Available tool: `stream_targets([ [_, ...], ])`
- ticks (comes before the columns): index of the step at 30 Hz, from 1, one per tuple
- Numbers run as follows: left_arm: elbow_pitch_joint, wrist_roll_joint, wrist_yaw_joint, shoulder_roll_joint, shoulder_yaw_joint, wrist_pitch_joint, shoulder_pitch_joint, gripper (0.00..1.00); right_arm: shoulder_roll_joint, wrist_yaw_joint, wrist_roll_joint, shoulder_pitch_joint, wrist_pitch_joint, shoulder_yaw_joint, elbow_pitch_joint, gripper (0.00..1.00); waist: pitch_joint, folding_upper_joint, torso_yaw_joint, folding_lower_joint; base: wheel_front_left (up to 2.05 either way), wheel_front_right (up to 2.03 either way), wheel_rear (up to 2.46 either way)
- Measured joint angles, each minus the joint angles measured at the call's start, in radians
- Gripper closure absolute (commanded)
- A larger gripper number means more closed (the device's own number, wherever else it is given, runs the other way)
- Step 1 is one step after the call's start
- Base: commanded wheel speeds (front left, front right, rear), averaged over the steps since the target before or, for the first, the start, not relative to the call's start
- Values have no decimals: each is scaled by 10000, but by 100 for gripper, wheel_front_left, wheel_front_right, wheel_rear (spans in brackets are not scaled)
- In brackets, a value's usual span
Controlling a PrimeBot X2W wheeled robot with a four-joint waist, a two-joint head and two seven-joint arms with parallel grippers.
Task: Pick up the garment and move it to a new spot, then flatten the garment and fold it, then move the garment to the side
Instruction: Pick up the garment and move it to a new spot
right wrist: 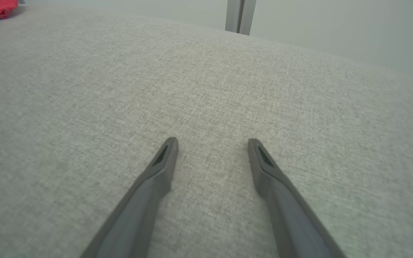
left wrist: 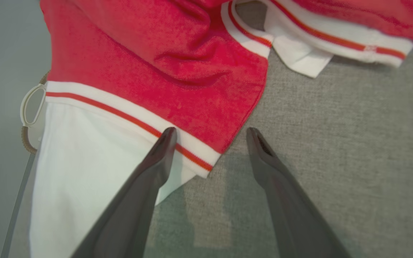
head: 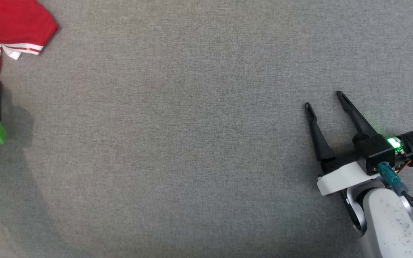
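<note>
Head view: red garment [head: 11, 21], white-and-red trim, bunched at the far-left corner of the grey tabletop [head: 192, 143]. Left claw [left wrist: 210, 134]: spread, empty, one finger over the garment's hem. Right claw [head: 323, 100]: spread, empty, toward the tabletop's right edge, well apart from the garment.

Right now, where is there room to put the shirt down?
The grey tabletop is bare from the red shirt, far left, across to the right hand. Crowded at the left edge: the left hand is at the shirt's hem.

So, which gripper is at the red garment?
The left gripper, open at the striped hem of the red garment; the right gripper is over bare grey fabric.
</note>
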Motion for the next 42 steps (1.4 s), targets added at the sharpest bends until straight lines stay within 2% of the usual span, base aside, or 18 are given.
stream_targets([
  [5,474,257,161,161,-100,-408,-301,0,6,0,0,-47,10,-58,-107,0,155,0,-86,0,0,0,0],
  [6,554,299,209,182,-100,-525,-371,5,8,0,-2,-56,10,-63,-123,0,179,0,-97,0,0,0,0],
  [7,631,326,261,190,-100,-623,-413,24,10,2,-10,-66,10,-69,-130,0,196,0,-104,0,0,0,0],
  [8,719,368,297,196,-100,-736,-467,64,10,2,-10,-79,8,-79,-134,0,211,0,-110,0,0,0,0],
  [9,803,368,336,194,-102,-828,-519,100,10,2,-10,-84,6,-86,-134,0,217,0,-111,0,0,0,0],
  [20,1369,470,384,203,-153,-1603,-807,100,4,0,115,-141,-123,-111,182,0,-29,0,-108,0,0,0,0],
  [27,1358,545,286,433,-257,-2111,-906,100,-12,0,347,-155,-284,-96,619,0,-412,0,-171,0,0,0,0],
  [35,690,754,165,817,-631,-2318,-1024,100,-17,0,719,-164,-558,-59,1233,0,-1053,0,-265,0,0,0,0],
  [42,-522,788,81,1095,-1009,-2077,-1065,100,-17,0,1160,-140,-784,-98,1820,0,-1826,0,-378,0,0,0,0],
])
